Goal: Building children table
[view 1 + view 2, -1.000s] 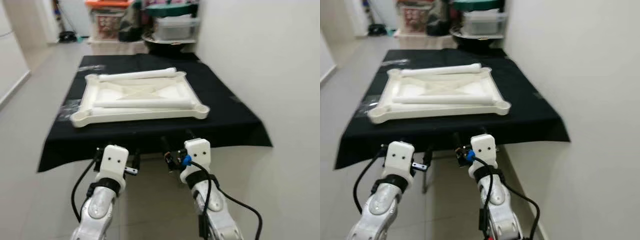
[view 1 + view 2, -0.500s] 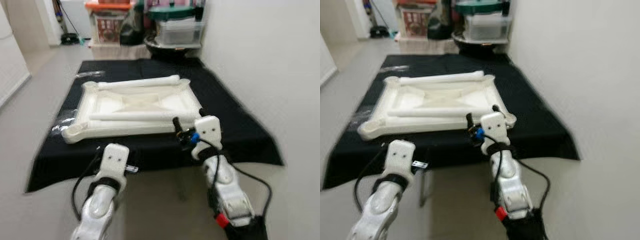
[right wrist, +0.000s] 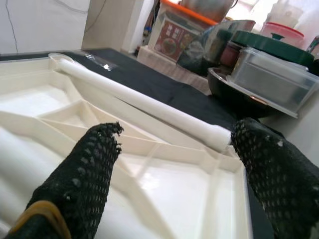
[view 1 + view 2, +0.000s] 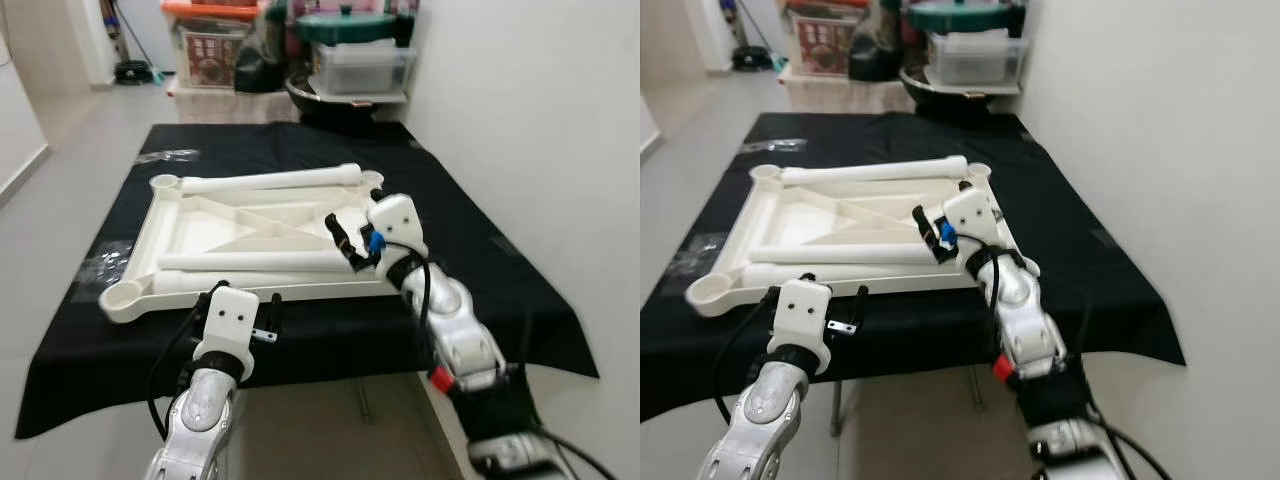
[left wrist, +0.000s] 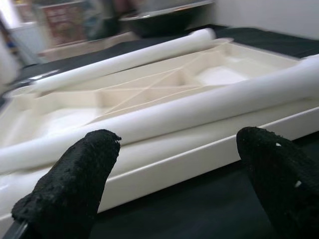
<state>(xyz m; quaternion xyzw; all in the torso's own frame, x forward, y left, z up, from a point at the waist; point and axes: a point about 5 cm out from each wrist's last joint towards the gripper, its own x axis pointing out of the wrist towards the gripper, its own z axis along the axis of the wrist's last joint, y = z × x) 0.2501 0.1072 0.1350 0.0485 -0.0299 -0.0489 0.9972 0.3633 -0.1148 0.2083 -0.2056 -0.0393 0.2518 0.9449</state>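
A white plastic table top [image 4: 205, 228] lies upside down on a table under a black cloth [image 4: 480, 270]. One white tube leg [image 4: 270, 181] rests along its far rim, and two more legs lie across its near part. My right gripper [image 4: 342, 240] hovers open over the top's near right part, just above the ends of the near legs. In the right wrist view its fingers [image 3: 84, 174] frame the ribbed underside and the far leg [image 3: 144, 104]. My left gripper [image 4: 245, 312] is open at the front edge, facing the near legs [image 5: 199, 112].
A white wall runs along the right side of the table. Storage boxes [image 4: 215, 45], a lidded plastic tub [image 4: 360, 65] and a dark bowl [image 4: 325, 95] stand behind the far end. Clear plastic wrapping [image 4: 105, 262] lies on the cloth at left. Open floor lies to the left.
The camera has come closer to the table. My right arm has reached up and forward from in front of the table edge to above the table top. The left gripper stays low at the front edge.
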